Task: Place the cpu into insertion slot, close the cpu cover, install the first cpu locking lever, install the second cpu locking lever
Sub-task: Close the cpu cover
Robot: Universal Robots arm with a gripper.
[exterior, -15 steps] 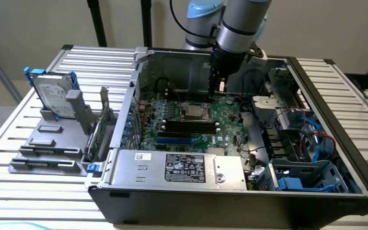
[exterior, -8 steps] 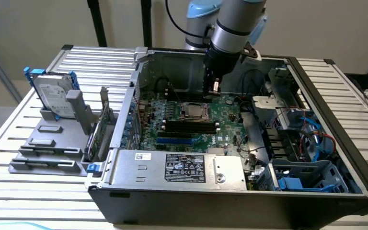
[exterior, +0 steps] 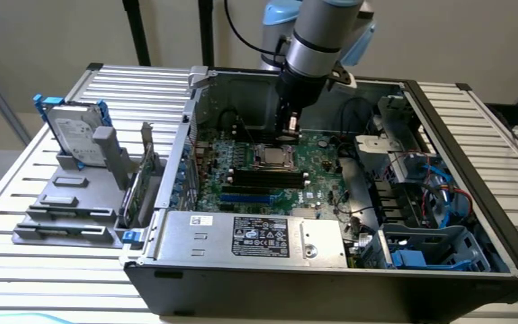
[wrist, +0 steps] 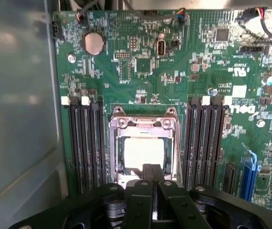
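The green motherboard point(wrist: 126, 62) lies in the open computer case. The insertion slot point(exterior: 272, 156) sits between the black memory slots. Its silvery cpu cover point(wrist: 141, 123) lies down over it, and the pale cpu point(wrist: 143, 150) shows through the cover's window. My gripper point(wrist: 151, 168) is shut, fingertips pressed together with nothing between them, over the cover's edge nearest the wrist. I cannot tell whether they touch it. In the exterior view, the gripper point(exterior: 286, 131) hangs just above the far side of the slot. I can make out a thin locking lever.
Black memory slots point(wrist: 86, 143) flank the socket on both sides. The case wall point(wrist: 16, 95) stands close on one side. A power supply point(exterior: 254, 236) fills the case's near end, with cables and blue drive bays point(exterior: 421, 223) at the exterior view's right. A hard drive point(exterior: 75, 131) stands outside.
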